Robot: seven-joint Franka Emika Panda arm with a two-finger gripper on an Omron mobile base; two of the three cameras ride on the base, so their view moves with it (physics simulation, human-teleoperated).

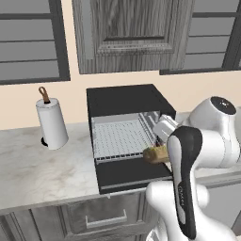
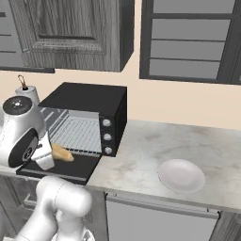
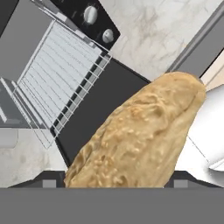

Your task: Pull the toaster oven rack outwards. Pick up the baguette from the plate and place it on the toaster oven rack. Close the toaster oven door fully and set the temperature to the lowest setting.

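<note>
Here we see the end effector spread wide around the baguette, holding it above the open door, just beside the front edge of the pulled-out rack. From the right, the white plate sits bare on the table, well apart from the toaster oven; from the left, a paper towel roll stands beside it.

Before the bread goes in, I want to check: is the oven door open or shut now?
Open. The door lies flat in front of the oven, and the rack inside shows plainly above it.
</note>
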